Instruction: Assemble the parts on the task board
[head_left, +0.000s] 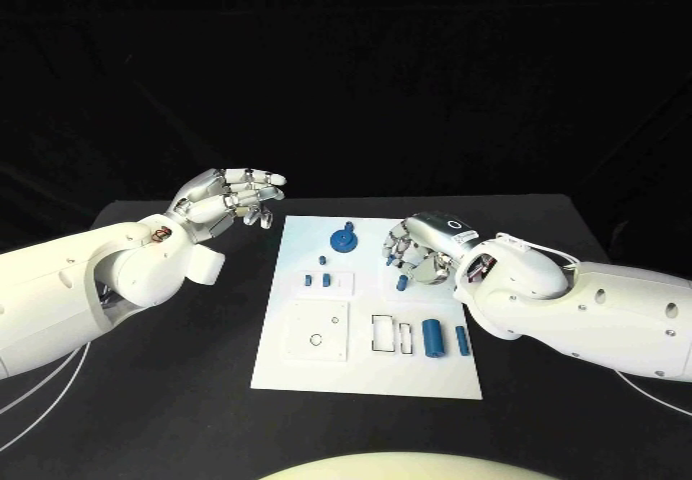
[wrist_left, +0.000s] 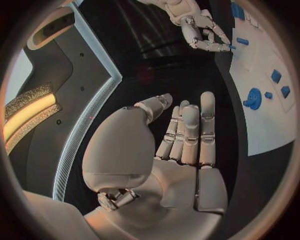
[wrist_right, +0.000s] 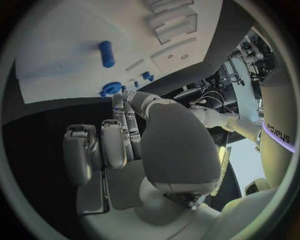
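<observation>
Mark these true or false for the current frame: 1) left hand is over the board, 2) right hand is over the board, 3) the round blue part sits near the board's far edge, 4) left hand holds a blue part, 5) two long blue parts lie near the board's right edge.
1) False. The left hand hovers off the task board, beyond its far left corner.
2) True. The right hand is above the board's right side.
3) True. The round blue part sits near the far edge.
4) False. Its fingers are apart and hold nothing.
5) True. Two long blue parts lie side by side near the right edge.
</observation>
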